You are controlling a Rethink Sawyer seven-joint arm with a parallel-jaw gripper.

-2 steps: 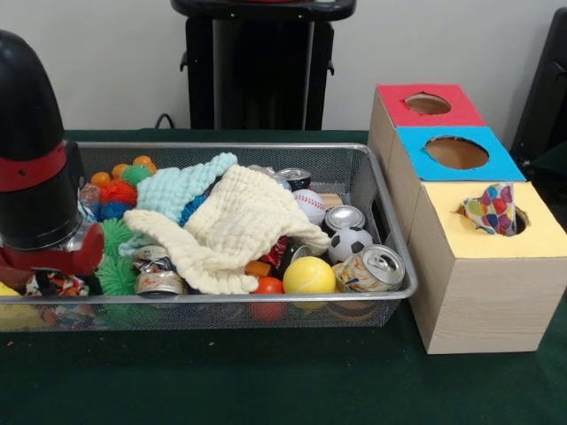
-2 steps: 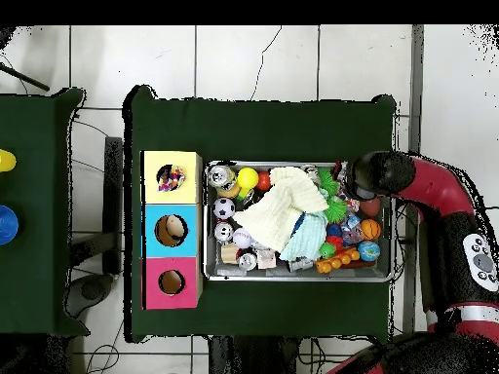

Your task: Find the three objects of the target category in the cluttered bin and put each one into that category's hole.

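Observation:
A wire mesh bin (image 1: 381, 199) holds a cream cloth (image 1: 235, 226) and a pale teal cloth (image 1: 182, 188) lying over cans, balls and spiky toys. A wooden box has a red hole (image 1: 428, 104), a blue hole (image 1: 456, 152) and a yellow hole (image 1: 518, 221). A colourful patterned cloth (image 1: 492, 208) sticks out of the yellow one. My gripper (image 1: 53, 266) is low at the bin's left end, largely hidden by the arm's thick black and red wrist (image 1: 31, 159). A patterned scrap of fabric (image 1: 55, 283) lies right under it. In the overhead view the gripper (image 2: 365, 195) is over the bin's right end.
Near the bin's front wall lie a yellow ball (image 1: 308, 276), a soccer ball (image 1: 350, 243) and a tipped can (image 1: 372, 268), with a baseball farther back. Green spiky toys (image 1: 115, 257) and orange ones (image 1: 124, 170) crowd the space by the arm. The box stands close against the bin's right side.

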